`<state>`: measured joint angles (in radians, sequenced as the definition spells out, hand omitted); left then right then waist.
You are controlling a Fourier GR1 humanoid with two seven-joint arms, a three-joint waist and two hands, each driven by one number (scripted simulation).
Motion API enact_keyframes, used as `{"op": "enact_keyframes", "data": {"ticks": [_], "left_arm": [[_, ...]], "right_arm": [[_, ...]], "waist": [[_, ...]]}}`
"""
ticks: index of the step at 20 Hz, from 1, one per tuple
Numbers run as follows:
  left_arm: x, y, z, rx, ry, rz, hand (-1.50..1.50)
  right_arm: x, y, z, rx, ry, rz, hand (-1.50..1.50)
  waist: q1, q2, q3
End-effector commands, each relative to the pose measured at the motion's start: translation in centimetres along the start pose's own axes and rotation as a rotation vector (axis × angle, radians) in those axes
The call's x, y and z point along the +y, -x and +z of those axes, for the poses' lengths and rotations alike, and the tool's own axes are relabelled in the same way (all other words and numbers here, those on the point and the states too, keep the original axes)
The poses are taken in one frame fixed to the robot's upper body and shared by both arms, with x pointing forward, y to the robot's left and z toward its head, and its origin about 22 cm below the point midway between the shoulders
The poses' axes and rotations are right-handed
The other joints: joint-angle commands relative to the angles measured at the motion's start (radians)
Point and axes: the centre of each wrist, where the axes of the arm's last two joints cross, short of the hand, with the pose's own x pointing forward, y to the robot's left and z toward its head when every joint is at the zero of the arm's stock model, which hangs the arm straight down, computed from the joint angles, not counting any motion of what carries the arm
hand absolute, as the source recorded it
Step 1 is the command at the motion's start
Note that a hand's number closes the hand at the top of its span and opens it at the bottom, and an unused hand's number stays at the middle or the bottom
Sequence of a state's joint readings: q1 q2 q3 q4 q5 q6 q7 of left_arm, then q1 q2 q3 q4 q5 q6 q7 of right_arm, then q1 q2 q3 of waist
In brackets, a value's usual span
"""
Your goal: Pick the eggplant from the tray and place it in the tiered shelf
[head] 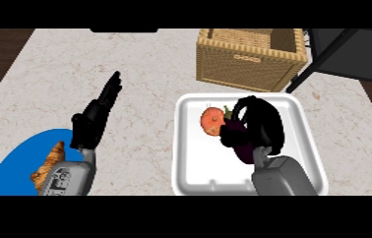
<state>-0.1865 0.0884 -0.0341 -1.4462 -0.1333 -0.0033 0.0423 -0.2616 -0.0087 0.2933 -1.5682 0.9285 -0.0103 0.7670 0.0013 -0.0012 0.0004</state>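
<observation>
One eggplant (236, 136), one tray (309, 133)

Right robot hand (256, 121) curled round dark eggplant (237, 133) over white tray (196, 133), orange fruit (213, 120) beside it. Left robot hand (94, 116) open, fingers straight, above tabletop (131, 65). Wicker basket (251, 60) behind tray.

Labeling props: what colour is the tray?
White; the tray shows best in the head view, on the counter.

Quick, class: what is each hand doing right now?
Left hand: open, fingers straight, holding nothing.
Right hand: curled round the eggplant on the tray.
</observation>
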Motion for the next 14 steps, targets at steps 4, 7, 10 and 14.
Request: {"op": "enact_keyframes", "data": {"ticks": [4, 7, 10, 14], "left_arm": [[0.4, 0.9, 0.6, -0.001, -0.006, -0.004, 0.00], [0.9, 1.3, 0.0, -0.004, -0.020, -0.005, 0.00], [-0.5, -0.2, 0.0, 0.008, -0.004, 0.008, 0.00], [-1.2, 0.9, 0.0, 0.001, 0.004, -0.002, 0.00]], "right_arm": [[-4.1, -2.7, 2.8, -0.123, 0.214, -0.236, 1.50], [-6.4, -3.8, 4.7, -0.120, 0.279, -0.245, 1.50], [-8.7, -4.2, 5.9, -0.083, 0.362, -0.261, 1.50], [-11.5, -6.7, 5.9, -0.032, 0.491, -0.177, 1.50]], "waist": [[-0.004, -0.002, -0.001], [-0.007, -0.001, -0.001], [-0.006, -0.001, -0.001], [-0.005, 0.000, -0.002]]}}
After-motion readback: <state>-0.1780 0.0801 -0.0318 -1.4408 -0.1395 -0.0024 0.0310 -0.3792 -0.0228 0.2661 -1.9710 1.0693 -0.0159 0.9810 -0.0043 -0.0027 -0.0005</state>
